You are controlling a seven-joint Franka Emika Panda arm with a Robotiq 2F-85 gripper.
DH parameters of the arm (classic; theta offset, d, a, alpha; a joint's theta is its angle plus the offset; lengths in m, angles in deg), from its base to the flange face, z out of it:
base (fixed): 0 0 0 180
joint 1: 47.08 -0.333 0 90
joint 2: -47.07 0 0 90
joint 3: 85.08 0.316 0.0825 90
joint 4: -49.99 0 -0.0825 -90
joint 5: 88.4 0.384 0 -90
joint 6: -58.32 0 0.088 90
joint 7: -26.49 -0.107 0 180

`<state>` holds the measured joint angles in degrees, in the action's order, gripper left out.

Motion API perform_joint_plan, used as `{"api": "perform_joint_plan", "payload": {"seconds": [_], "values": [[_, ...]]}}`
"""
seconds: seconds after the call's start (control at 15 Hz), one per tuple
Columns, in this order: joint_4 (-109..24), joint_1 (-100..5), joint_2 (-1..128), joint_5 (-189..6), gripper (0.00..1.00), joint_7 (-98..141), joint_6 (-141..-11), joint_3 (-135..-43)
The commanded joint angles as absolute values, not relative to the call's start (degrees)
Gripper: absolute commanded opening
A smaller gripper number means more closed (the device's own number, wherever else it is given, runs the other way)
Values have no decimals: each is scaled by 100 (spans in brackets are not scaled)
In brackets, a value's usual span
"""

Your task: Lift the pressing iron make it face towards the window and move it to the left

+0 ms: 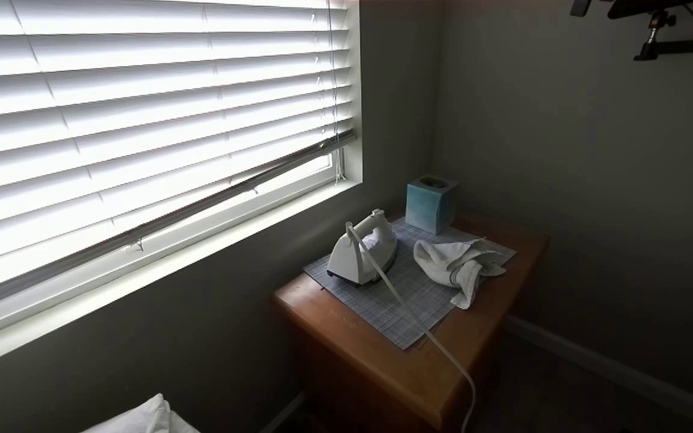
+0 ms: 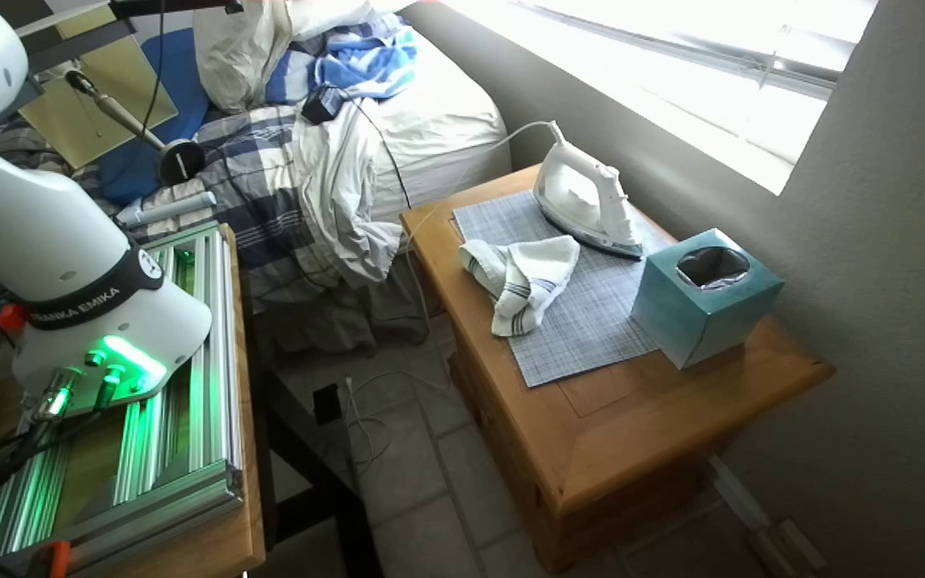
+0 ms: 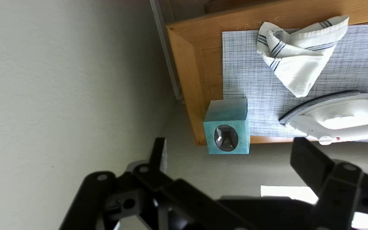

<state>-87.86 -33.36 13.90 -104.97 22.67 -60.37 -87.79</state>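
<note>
Robotiq gripper (image 3: 229, 140) is standing wide, its dark jaws blurring and running off the bottom of the wrist view. The pressing iron (image 3: 337, 115) is resting on the gray mat (image 3: 241, 70) at that view's right edge, which is cutting off its back end. In an exterior view its pale cord (image 1: 434, 340) is leaving the frame at the bottom, right of center.

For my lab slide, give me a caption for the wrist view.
Open, empty tool, with pressing iron, striped cloth and tissue box on the wooden table beyond.
</note>
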Motion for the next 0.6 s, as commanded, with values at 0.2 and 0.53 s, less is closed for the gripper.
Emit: {"api": "perform_joint_plan", "payload": {"seconds": [0.2, 0.53], "values": [[-8600, -3704, 1767, -10217, 100, 2011, -5902, -8635], [-8248, -4241, 2779, -9090, 100, 798, -5938, -8208]]}}
